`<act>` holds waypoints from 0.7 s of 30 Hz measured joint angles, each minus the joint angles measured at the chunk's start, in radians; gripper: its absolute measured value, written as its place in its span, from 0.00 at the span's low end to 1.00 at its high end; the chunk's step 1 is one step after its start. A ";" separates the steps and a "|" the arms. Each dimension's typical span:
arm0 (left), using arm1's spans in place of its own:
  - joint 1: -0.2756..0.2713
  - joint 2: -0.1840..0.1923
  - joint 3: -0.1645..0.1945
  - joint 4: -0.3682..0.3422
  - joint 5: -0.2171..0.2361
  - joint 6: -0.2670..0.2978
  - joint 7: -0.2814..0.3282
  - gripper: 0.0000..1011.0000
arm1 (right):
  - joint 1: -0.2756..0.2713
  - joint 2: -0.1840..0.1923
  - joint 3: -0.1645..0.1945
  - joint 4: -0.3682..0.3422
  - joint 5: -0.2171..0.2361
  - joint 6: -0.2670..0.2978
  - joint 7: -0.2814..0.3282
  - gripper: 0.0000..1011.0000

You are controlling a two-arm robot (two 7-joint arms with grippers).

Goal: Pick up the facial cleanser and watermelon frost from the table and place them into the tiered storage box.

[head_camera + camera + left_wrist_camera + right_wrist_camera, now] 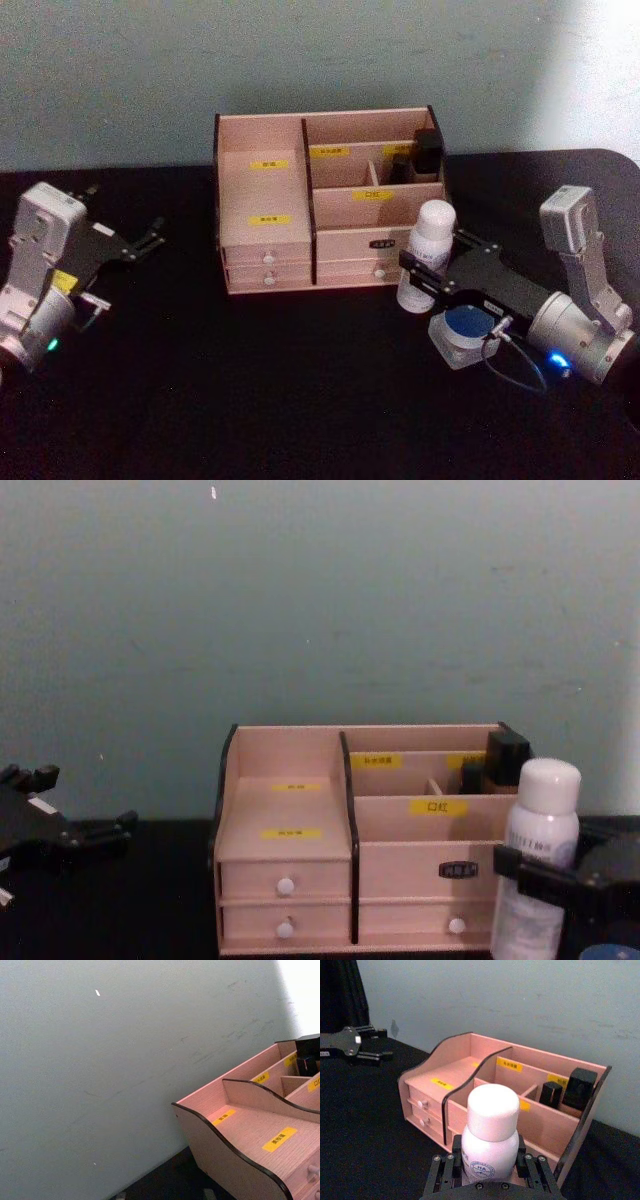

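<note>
White bottle (435, 228) seemed rigid, slick, light (likely plastic); right gripper (428, 278) clamped its waist, centre-right. Left gripper (143, 243) sat agape, left.

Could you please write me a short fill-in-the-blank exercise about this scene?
The right gripper is closed on the ___ bottle.
That bottle stands in ___ of the tiered storage box.
The jar near the bottle has a ___ lid.
The left gripper, fingers open, sits idle on the box's ___ side.
Missing words: white; front; blue; left.
</note>
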 joint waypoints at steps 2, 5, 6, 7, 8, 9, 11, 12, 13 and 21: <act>0.000 0.000 0.000 0.000 0.000 0.000 0.000 0.99 | -0.002 0.005 0.001 -0.016 0.004 0.007 0.000 0.58; 0.000 0.000 0.000 0.000 0.000 0.000 0.000 0.99 | -0.005 0.013 0.004 -0.040 0.009 0.021 0.000 0.58; 0.000 0.000 0.000 0.000 0.000 0.000 0.000 0.99 | -0.006 0.015 0.004 -0.047 0.011 0.025 0.000 0.58; 0.000 0.000 0.000 0.000 0.000 0.000 0.000 0.99 | -0.007 0.017 0.004 -0.054 0.013 0.030 -0.001 0.58; 0.000 0.000 0.000 0.000 0.000 0.000 0.000 0.99 | -0.008 0.021 0.005 -0.066 0.017 0.039 -0.001 0.58; 0.000 0.000 0.000 0.000 0.000 0.000 0.000 0.99 | -0.008 0.023 0.005 -0.072 0.019 0.043 -0.001 0.58; 0.000 0.000 0.000 0.000 0.000 0.000 0.000 0.99 | -0.008 0.029 0.007 -0.091 0.027 0.057 -0.001 0.58; 0.000 0.000 0.000 0.000 0.000 0.000 0.000 0.99 | -0.008 0.029 0.007 -0.091 0.027 0.057 -0.001 0.58; 0.000 0.000 0.000 0.000 0.000 0.000 0.000 0.99 | -0.007 0.033 0.008 -0.103 0.034 0.064 -0.001 0.58; 0.000 0.000 0.000 0.000 0.000 0.000 0.000 0.99 | 0.024 0.034 0.005 -0.134 0.052 0.081 -0.004 0.58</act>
